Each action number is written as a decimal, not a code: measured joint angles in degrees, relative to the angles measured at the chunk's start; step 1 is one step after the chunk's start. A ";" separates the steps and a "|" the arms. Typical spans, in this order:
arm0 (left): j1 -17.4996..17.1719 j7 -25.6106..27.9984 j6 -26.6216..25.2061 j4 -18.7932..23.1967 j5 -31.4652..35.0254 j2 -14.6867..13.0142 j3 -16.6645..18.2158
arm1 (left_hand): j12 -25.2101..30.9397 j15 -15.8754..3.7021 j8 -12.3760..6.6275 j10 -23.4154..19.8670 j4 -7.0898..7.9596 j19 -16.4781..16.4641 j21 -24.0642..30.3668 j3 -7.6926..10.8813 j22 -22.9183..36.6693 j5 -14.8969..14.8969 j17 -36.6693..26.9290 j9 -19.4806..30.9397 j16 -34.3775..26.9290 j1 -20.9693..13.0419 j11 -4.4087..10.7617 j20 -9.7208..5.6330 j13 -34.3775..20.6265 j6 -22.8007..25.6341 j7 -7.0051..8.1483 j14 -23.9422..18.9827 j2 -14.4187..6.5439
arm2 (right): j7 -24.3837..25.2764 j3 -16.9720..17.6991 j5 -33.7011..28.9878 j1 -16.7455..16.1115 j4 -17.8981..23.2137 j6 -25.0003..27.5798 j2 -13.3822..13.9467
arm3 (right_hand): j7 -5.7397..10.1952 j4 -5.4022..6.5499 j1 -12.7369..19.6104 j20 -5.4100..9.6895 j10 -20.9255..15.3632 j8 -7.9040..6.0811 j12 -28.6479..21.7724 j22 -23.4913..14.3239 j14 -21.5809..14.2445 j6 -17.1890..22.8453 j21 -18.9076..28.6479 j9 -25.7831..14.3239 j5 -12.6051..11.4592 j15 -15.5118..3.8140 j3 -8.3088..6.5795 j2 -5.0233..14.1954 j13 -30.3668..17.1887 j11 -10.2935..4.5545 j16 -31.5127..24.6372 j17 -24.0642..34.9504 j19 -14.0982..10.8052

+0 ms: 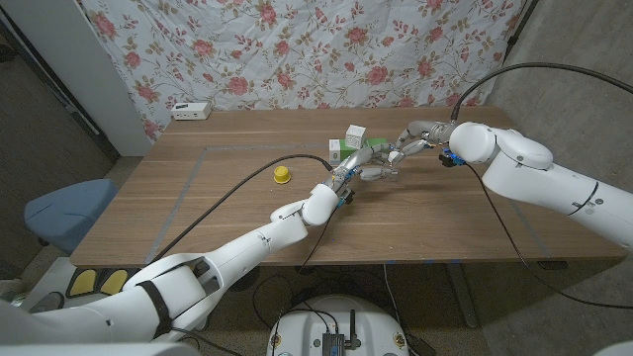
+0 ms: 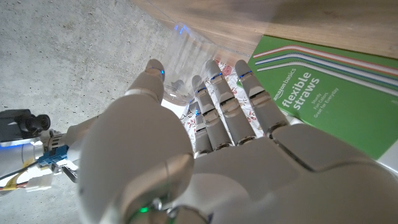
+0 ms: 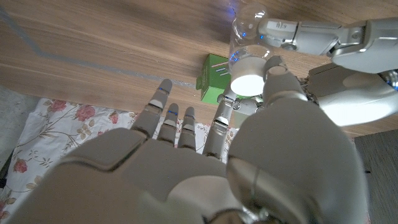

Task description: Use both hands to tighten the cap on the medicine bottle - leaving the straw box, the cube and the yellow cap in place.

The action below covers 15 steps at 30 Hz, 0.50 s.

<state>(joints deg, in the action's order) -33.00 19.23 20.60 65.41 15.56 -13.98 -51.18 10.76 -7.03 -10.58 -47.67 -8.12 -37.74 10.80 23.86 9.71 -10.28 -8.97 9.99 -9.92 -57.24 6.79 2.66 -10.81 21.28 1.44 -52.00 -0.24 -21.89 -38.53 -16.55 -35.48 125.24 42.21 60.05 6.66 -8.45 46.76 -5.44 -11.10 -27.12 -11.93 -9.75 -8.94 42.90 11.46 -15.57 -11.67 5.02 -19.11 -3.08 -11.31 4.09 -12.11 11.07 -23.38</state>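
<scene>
Left hand [image 1: 345, 182] and right hand [image 1: 404, 146] meet at mid-table beside the straw box [image 1: 362, 147]. Left wrist: fingers [image 2: 214, 93] wrap the clear bottle [image 2: 186, 59]. Right wrist: thumb and finger are closing on the white cap [image 3: 247, 79]. Light, slick plastic, probably; hold the body, twist the cap.

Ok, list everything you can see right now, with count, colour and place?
bottle: one, clear, white cap, mid-table between both hands.
straw box: one, green, lying on the table right behind the bottle.
cube: one, white with some green, on top of the straw box.
yellow cap: one, yellow, on the table left of the hands, apart from them.
white device: one, at the table's far left edge.
chair: one, blue seat, left of the table.
table: one, brown wood.
curtain: one, floral, behind the table.
left hand: white, at the bottle; grip unclear.
right hand: white, at the bottle's cap; grip unclear.
</scene>
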 measured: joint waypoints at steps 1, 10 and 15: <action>0.00 -0.03 0.03 0.00 -0.04 0.00 0.00 | -0.03 0.00 0.00 0.00 0.06 0.00 0.00 0.06 0.00 0.00 0.00 0.00 0.00 0.00 0.00 0.00 0.00 0.00 0.00 0.00 0.00 | 0.00 -0.20 0.00 0.12 0.00 0.00 -0.06 | -0.13 0.14 -0.13 0.00 -0.27 -0.14 0.00 0.00 -0.18 0.14 0.00 0.00 0.03 -0.01 0.14 -0.12 0.00 0.08 0.00 0.00 0.00; 0.13 -0.08 0.19 -0.37 -0.22 0.10 -0.03 | 0.07 0.00 0.00 -0.06 -0.17 0.00 0.00 0.30 0.00 0.10 0.01 0.00 0.00 0.01 0.06 0.00 0.01 0.00 0.00 0.00 0.01 | -0.23 -1.58 -1.26 0.85 0.27 1.61 -0.44 | 0.24 0.54 -1.56 -0.02 -1.20 -1.08 -0.44 0.13 -1.01 2.70 0.00 0.23 0.14 -0.83 0.55 -0.48 0.00 -0.20 -0.44 0.28 -0.59; 0.19 -0.08 0.25 -0.69 -0.25 0.16 -0.04 | 0.07 0.00 0.00 -0.06 -0.17 0.00 0.00 0.30 0.00 -0.17 0.02 0.00 0.00 0.02 0.07 0.00 0.02 0.00 0.00 0.00 0.00 | -0.20 -2.04 -2.42 1.03 0.33 2.97 -0.72 | 0.11 0.80 -2.02 0.01 -1.77 -1.50 -0.44 0.16 -1.63 3.80 0.00 0.30 0.14 -0.85 0.81 -0.65 0.00 0.15 -0.44 0.28 -1.23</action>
<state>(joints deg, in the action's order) -32.80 19.15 20.85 64.72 15.31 -13.83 -51.22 10.82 -7.03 -10.58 -47.74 -8.30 -37.74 10.80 24.16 9.71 -10.45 -8.94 9.99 -9.92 -57.22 6.86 2.66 -10.79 21.28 1.43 -51.99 -0.24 -22.09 -40.57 -18.98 -34.45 125.57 45.18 59.33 6.77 -7.66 44.75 -5.43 -12.87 -28.62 -12.37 -9.59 -10.57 46.71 11.46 -15.27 -11.53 4.18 -18.30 -3.74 -11.31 4.24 -12.54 11.35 -24.61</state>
